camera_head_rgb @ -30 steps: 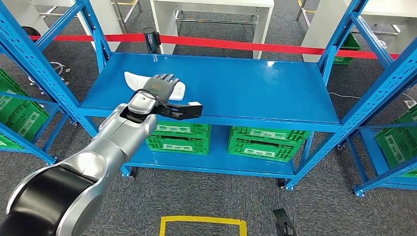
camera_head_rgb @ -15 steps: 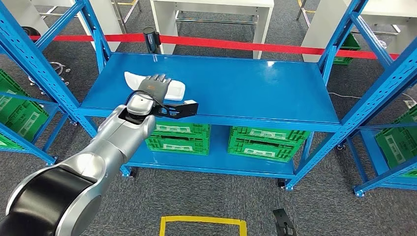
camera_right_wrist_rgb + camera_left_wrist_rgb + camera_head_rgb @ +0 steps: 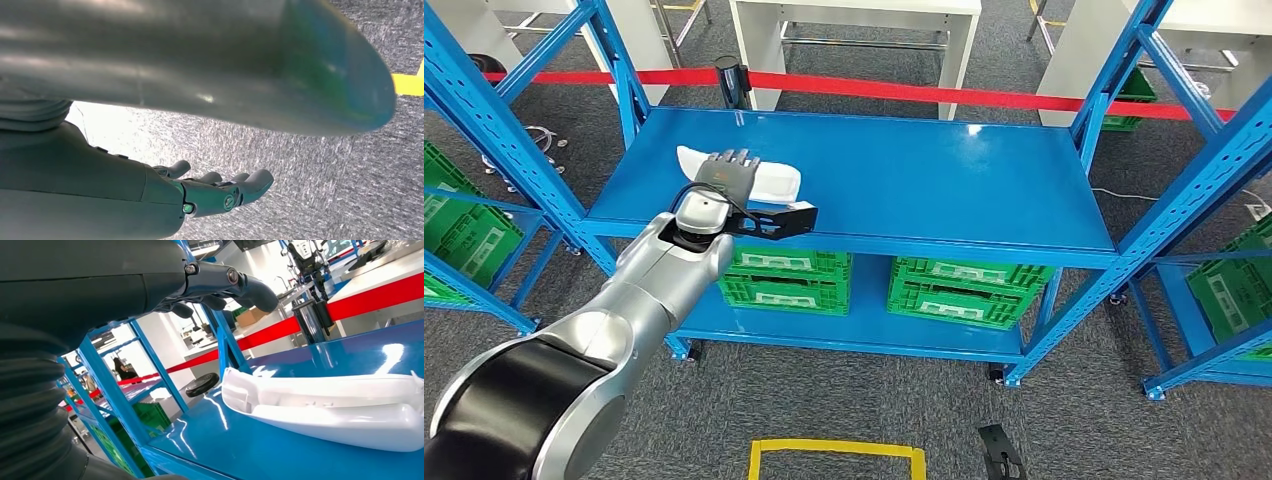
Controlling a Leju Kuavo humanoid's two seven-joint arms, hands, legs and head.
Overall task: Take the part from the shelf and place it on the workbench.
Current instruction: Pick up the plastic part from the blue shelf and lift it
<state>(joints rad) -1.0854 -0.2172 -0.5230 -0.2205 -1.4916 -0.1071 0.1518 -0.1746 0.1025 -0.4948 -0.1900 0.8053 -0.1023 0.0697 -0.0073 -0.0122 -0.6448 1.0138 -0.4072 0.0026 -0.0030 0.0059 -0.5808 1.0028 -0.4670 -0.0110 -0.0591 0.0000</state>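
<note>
A long white moulded part (image 3: 774,180) lies on the blue shelf top (image 3: 924,180), near its left end. My left hand (image 3: 727,172) hovers over the middle of the part with its fingers stretched out, and covers that stretch of it. In the left wrist view the white part (image 3: 340,407) rests flat on the shelf, and my left hand's fingers (image 3: 240,287) hang above it with a gap, holding nothing. My right hand (image 3: 220,192) hangs over grey carpet with its fingers loosely extended and nothing in them.
Blue shelf uprights (image 3: 614,60) stand at both ends of the shelf. Green crates (image 3: 964,290) sit on the lower level. A red barrier tape (image 3: 904,92) and a black post (image 3: 732,78) run behind the shelf. A yellow floor marking (image 3: 834,455) lies below.
My left hand has moved left and slightly further onto the shelf, over the white part. The part has not moved.
</note>
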